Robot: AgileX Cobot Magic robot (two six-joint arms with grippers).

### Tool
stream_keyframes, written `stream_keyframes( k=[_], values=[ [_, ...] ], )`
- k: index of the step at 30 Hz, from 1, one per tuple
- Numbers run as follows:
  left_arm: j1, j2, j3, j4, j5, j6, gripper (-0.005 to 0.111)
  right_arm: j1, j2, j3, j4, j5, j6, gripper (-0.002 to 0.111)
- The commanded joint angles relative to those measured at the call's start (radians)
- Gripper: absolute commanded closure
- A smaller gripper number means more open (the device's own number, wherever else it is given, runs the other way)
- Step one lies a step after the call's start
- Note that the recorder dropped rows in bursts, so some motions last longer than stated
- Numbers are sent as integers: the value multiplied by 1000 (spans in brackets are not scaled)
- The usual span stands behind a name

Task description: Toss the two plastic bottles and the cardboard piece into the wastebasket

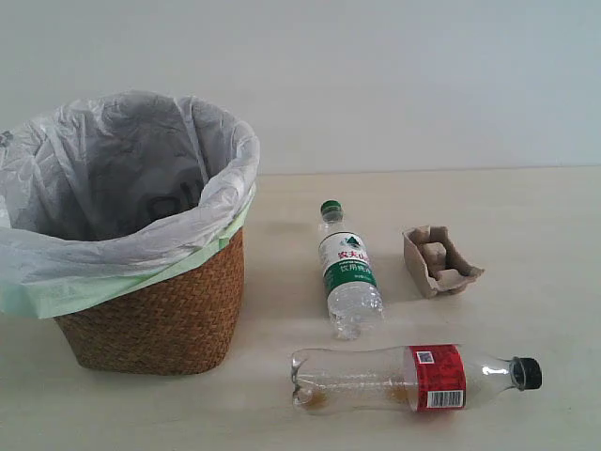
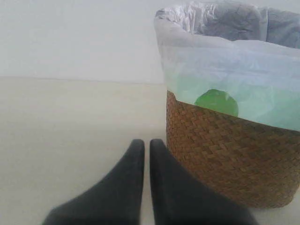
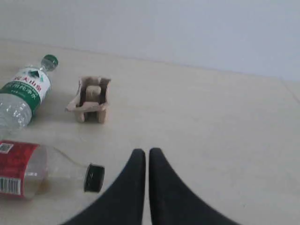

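Observation:
The wicker wastebasket (image 1: 160,319) with its white-grey bag stands at the left. To its right lies the green-capped bottle (image 1: 346,268), cap pointing away. The tan cardboard piece (image 1: 438,260) sits right of it. Nearer the front lies the red-label bottle (image 1: 413,376), black cap to the right. Neither gripper shows in the exterior view. My left gripper (image 2: 146,143) is shut and empty, high over the table beside the wastebasket (image 2: 225,164). My right gripper (image 3: 146,152) is shut and empty, apart from the red-label bottle's cap (image 3: 94,177), the cardboard piece (image 3: 90,100) and the green-capped bottle (image 3: 26,91).
A pale wooden table (image 1: 526,207) carries everything, with a plain light wall behind it. The bag's pale green edge (image 2: 216,101) hangs over the basket's outer wall.

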Motion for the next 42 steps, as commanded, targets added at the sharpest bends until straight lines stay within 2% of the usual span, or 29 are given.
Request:
stream_keyframes(
  k=[1,8,11,13,15,18,22,27,30,33,34,37,38,42],
  values=[
    [1,-4,4,-8,1,7,103,-6,-6,0,-37,-217,-18,108],
    [1,-4,4,-8,1,7,103,-6,-6,0,-35,-570,18,108],
    [1,-4,4,-8,1,7,103,-6,-6,0,-12,-737,209,108],
    [1,-4,4,-8,1,7,103,-6,-6,0,-12,-787,317,108],
    [1,-4,4,-8,1,7,103,-6,-6,-37,-12,-759,356,108],
    [1,-4,4,-8,1,7,103,-6,14,-158,-32,-625,384,108],
    [1,-4,4,-8,1,7,103,5,124,-355,-74,-393,399,108],
    [1,-4,4,-8,1,7,103,55,289,-537,-100,-231,347,106],
    [1,-4,4,-8,1,7,103,103,415,-641,-100,-165,324,90],
    [1,-4,4,-8,1,7,103,145,544,-729,-100,-83,312,58],
    [1,-4,4,-8,1,7,103,152,592,-768,-100,-48,302,41],
    [1,-4,4,-8,1,7,103,152,738,-852,-95,54,309,11],
    [1,-4,4,-8,1,7,103,152,788,-879,-91,95,317,4],
    [1,-4,4,-8,1,7,103,152,949,-946,-91,198,317,3]
  ],
)
